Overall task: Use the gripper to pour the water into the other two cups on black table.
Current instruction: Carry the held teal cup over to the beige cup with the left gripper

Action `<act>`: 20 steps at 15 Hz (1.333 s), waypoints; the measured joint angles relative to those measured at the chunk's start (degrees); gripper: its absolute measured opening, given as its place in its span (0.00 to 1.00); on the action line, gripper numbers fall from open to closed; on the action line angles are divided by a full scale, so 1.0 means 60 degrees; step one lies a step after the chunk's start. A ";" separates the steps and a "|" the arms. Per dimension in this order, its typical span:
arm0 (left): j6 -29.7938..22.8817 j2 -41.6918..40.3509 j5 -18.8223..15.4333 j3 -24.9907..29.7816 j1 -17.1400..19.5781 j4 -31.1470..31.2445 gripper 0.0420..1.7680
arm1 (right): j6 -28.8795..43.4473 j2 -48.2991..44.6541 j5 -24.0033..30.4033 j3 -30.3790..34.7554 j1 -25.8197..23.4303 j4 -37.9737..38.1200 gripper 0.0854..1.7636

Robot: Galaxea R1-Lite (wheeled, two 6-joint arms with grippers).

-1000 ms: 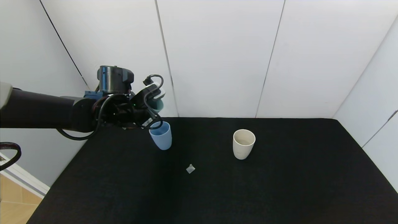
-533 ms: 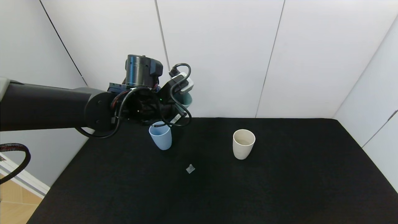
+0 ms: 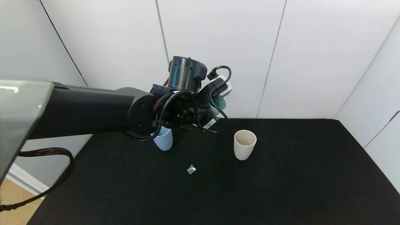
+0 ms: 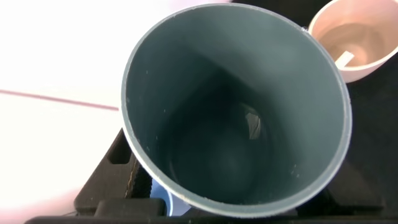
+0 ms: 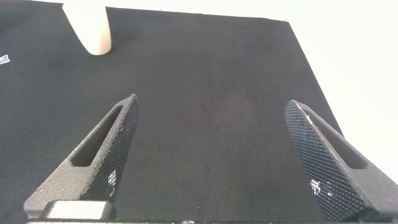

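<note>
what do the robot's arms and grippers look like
The left arm is a thick matte black tube with a pale grey casing near the camera. Its left gripper is black, wrapped in looping black cables, with a small white-silver module and a dark metal cylinder on top. The right gripper has two black, mesh-textured wedge fingers.

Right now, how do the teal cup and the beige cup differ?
The teal cup is held in the air by the left gripper, shut on it; the beige cup stands upright on the black table. The teal cup is dark teal-green, the beige cup pale cream. The teal cup sits mostly hidden behind the gripper in the head view; the beige cup stands in full view. Both are handleless tumblers.
</note>
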 joint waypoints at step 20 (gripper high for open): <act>0.4114 0.3070 0.2558 -0.2950 -0.0851 0.0272 0.67 | 0.0000 0.0000 -0.0004 0.0000 0.0012 0.0000 0.97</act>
